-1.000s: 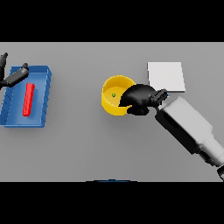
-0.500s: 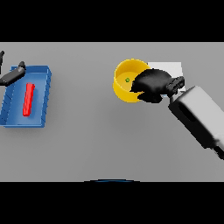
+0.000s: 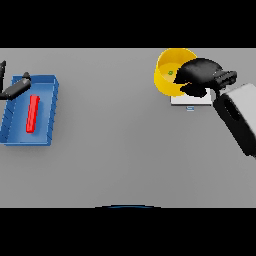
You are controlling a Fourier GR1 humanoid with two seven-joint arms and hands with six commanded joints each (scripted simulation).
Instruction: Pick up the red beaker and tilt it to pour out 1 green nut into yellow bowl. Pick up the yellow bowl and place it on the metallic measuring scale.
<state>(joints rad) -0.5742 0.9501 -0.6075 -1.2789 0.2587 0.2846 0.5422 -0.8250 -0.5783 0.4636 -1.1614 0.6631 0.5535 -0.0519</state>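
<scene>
My right hand (image 3: 200, 75) is shut on the rim of the yellow bowl (image 3: 167, 80) and holds it lifted and tilted at the far right. A small green nut (image 3: 170, 73) lies inside the bowl. The bowl hangs over the left part of the metallic scale (image 3: 189, 101), which my hand and the bowl mostly hide. The red beaker (image 3: 32, 114) lies flat in the blue tray (image 3: 45, 139) at the left. My left hand (image 3: 14, 88) hovers at the tray's far left corner, fingers straight.
The blue tray stands near the table's left edge. The grey table (image 3: 115, 145) stretches between the tray and the scale.
My right hand has carried the yellow bowl up and to the right, from the table's middle to above the scale. The left hand and the tray have stayed put.
</scene>
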